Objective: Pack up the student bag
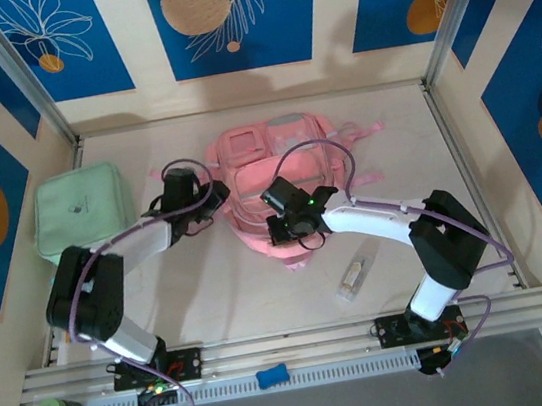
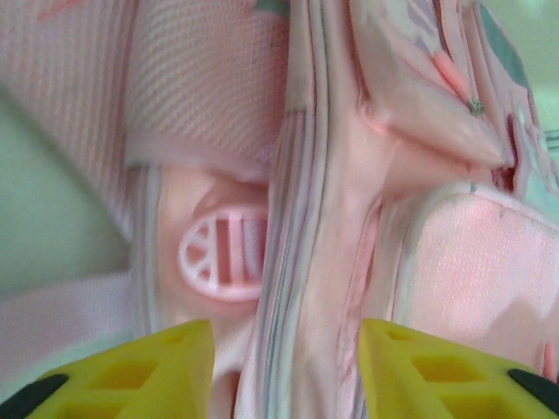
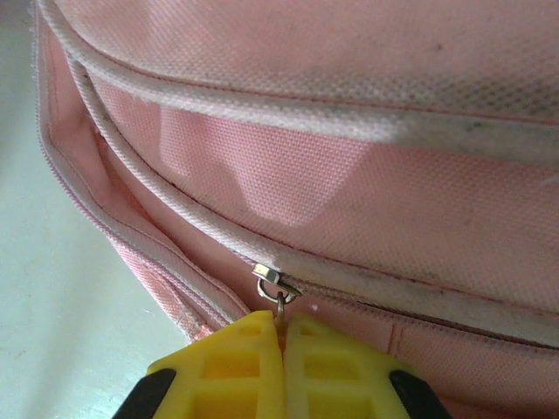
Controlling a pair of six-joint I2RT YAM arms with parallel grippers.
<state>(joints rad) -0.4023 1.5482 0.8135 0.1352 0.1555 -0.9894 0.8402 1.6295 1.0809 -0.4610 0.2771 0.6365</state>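
Seen from above, a pale table (image 1: 214,302) sits inside a booth with blue floral wall panels. At far left lies a mint-green soft case (image 1: 80,212), square and flat.

Just right of it, the left arm reaches inward, and the left gripper (image 1: 216,201) is at the left side of the student bag (image 1: 279,151). The bag is a large pink backpack lying flat in the middle of the table towards the far edge, with its straps spread to both sides. In the left wrist view, this gripper's (image 2: 284,375) 2 yellow fingers (image 2: 166,367) stand apart, roughly half open, with nothing clamped. A raised zip seam of the bag runs up between them, with space on each side. A pink plastic fitting (image 2: 223,253) with bars shows on the bag beyond the left finger.

Further right, the right gripper (image 1: 278,229) rests at the bag's near edge. In the right wrist view its fingers (image 3: 236,367) are pressed fully together, pinching the small metal zip pull (image 3: 279,301) of a front pocket. The slider sits just above the fingertips.

To the right of that, a small clear packet (image 1: 355,277) lies on the table, apart from the bag.
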